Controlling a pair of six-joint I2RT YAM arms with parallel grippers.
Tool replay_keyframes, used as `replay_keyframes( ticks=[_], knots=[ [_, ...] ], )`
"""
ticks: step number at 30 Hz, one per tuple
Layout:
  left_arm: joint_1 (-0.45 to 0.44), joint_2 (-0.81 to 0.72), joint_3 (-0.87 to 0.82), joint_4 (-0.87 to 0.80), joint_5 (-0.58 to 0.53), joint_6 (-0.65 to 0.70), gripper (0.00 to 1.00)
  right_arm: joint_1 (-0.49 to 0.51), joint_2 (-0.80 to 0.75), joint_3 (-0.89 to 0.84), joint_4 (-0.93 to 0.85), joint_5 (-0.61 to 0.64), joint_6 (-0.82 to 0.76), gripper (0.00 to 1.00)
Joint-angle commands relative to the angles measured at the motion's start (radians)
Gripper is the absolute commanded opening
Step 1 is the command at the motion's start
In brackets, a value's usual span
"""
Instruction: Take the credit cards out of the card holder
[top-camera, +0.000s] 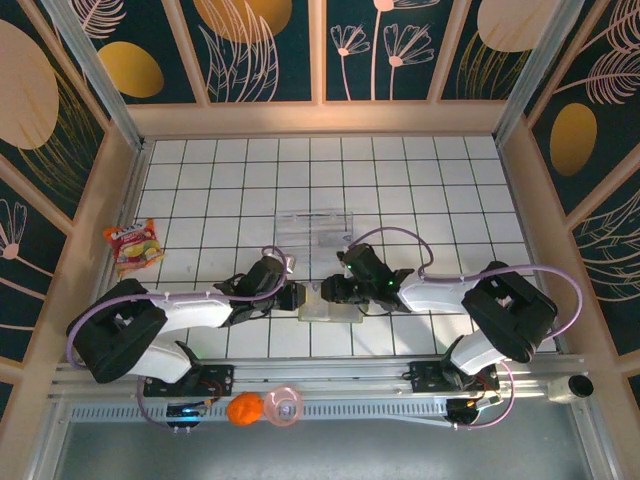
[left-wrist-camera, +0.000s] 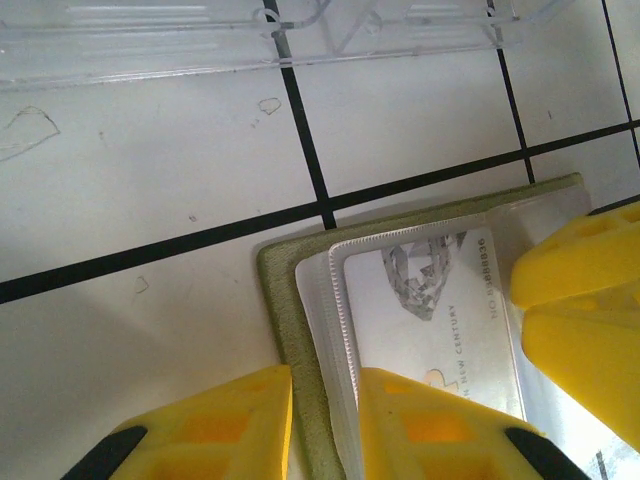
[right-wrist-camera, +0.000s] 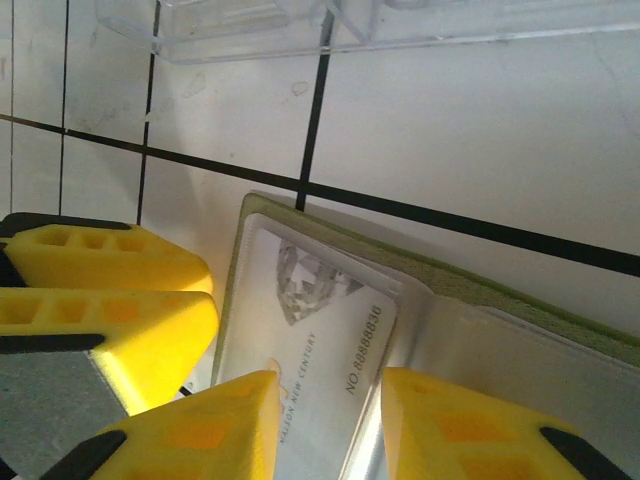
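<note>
Olive-green along its outer rim and pale inside, the card holder (left-wrist-camera: 284, 320) lies open and flat on the white-tiled table (left-wrist-camera: 150, 200). The left gripper (left-wrist-camera: 322, 378) is at its left edge and the right gripper (right-wrist-camera: 330, 378) is over it from the opposite side, so the two sets of yellow jaws nearly meet above it. One credit card (left-wrist-camera: 440, 310) is in view, pale grey-white, tucked under a clear sleeve (left-wrist-camera: 338, 300) with a ribbed border inside the holder. A grey cut-diamond picture is printed on the card. Along one edge runs "NO 88888836", clearest from the right wrist, and across the middle "NEW CENTURY", preceded by a smaller word I cannot read with confidence and part of a gold mark. The left jaws stand slightly apart, one over the bare tile just outside the holder and the other over the card. The green rim and the sleeve's border run into the gap between them; whether they pinch anything I cannot tell. The right jaws also stand a little apart with the lettered end of the card in the gap, and I cannot tell if they grip it. Beyond both sets of jaws lies a clear plastic tray (top-camera: 315, 225). Well out to the left of the left jaws a red and orange snack packet (top-camera: 133, 245) rests on the table, its lettering too small to read.
</note>
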Motion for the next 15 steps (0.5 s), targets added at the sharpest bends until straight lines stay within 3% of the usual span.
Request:
replay_keyframes(
  ticks=[1,15],
  knots=[
    [-0.004,0.003,-0.005,0.027,0.018,-0.002,0.24,0.008,0.023,0.025,0.019,-0.016,-0.002,0.32],
    [-0.004,-0.027,-0.014,0.021,0.012,-0.007,0.24,0.022,0.002,0.018,-0.051,0.038,0.013,0.32]
  ],
)
